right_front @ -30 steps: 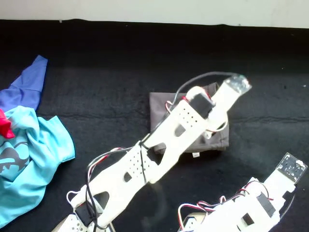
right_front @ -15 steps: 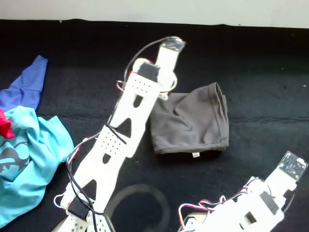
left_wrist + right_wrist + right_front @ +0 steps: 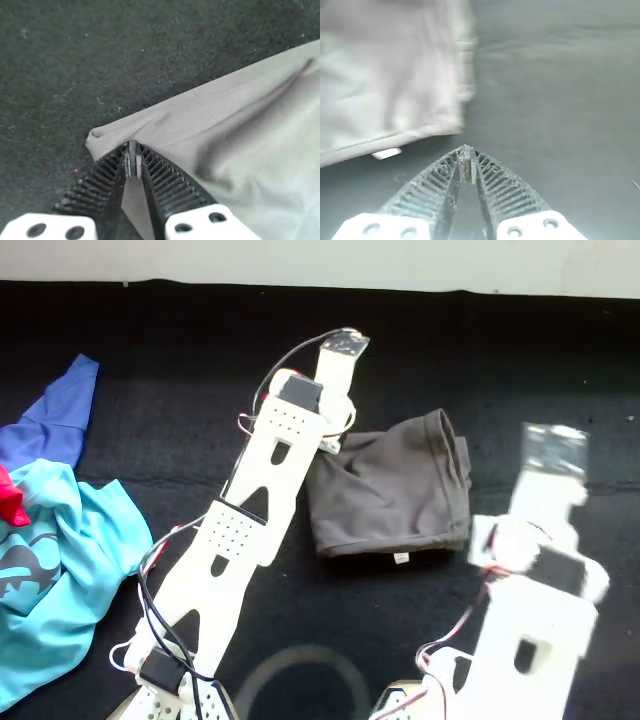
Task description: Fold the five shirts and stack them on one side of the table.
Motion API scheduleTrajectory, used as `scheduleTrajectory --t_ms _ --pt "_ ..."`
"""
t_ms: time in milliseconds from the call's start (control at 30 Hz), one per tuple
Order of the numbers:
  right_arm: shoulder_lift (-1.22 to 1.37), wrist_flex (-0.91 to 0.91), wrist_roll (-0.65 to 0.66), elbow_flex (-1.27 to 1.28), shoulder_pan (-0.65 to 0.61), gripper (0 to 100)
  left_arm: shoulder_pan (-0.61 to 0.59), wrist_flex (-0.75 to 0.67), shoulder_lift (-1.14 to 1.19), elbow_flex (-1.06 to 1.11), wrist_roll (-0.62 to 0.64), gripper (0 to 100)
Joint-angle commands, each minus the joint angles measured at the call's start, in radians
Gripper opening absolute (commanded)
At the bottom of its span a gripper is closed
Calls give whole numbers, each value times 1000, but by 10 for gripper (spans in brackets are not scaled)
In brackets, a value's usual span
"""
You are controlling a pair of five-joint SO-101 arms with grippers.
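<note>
The high view looks steeply down over the table [image 3: 560,350]. Both wrist views face down, close to its surface, past left gripper [image 3: 132,162] and right gripper [image 3: 465,167]; all three share the grey shirt [image 3: 390,490].

the black table [image 3: 150,340] is being occupied near its middle by a folded grey shirt [image 3: 395,495], while a crumpled turquoise shirt [image 3: 70,560], a blue shirt [image 3: 55,420] and a red cloth [image 3: 8,502] are lying together at the high view's left edge.

Bright even light, matte black table [image 3: 150,370], soft shadow beneath grey shirt [image 3: 395,490]
</note>
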Motion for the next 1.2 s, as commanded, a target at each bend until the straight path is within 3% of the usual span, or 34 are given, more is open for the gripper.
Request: scheduleTrajectory --t_ms 0,133,300,433,600,733,900,1000,1167 --pt "153 -105 -12 -13 -160 6 -15 -11 -12 -7 5 8" --pt "349 -269 -12 56 -165 6 -16 -11 -4 -7 5 8" --pt "558 -415 -6 87 -27 6 -15 -12 25 -15 5 8" --pt "665 -447 -6 71 87 6 -21 -12 25 -15 5 8" --pt "679 -424 -5 56 137 6 -31 -41 31 -13 5 8" --pt "613 -311 -8 10 133 6 -33 -38 31 -13 5 8" --pt "346 -140 -11 -139 162 6 -28 -37 31 -10 5 8" --pt "226 -162 -14 -272 157 6 -30 -38 31 -7 5 8" --pt "309 -242 -127 -407 -53 6 -25 -40 31 -7 5 8"
